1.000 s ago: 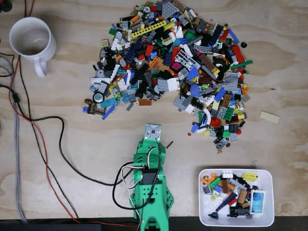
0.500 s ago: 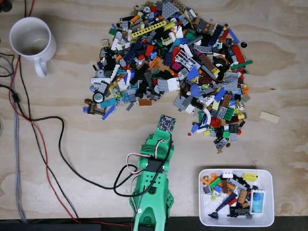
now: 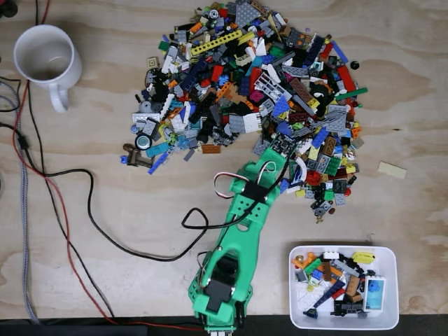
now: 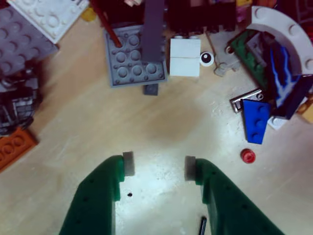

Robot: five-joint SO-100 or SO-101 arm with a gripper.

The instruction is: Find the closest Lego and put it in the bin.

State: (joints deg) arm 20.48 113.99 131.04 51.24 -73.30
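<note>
From the fixed view my arm point(image 3: 241, 224) covers part of the Lego pile's point(image 3: 245, 77) lower edge, so I can't see the fingertips there. In the wrist view the gripper point(image 4: 159, 166) stands parted over bare plywood point(image 4: 73, 132), holding nothing, with a grey plate point(image 4: 132, 61) ahead. The bin point(image 3: 392, 280) sits at lower right, holding pieces. A mug point(image 3: 45, 59) and cables point(image 3: 87, 210) lie left.

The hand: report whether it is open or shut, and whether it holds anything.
Open and empty. In the wrist view the hand has its two pads apart, with only bare table between them.
</note>
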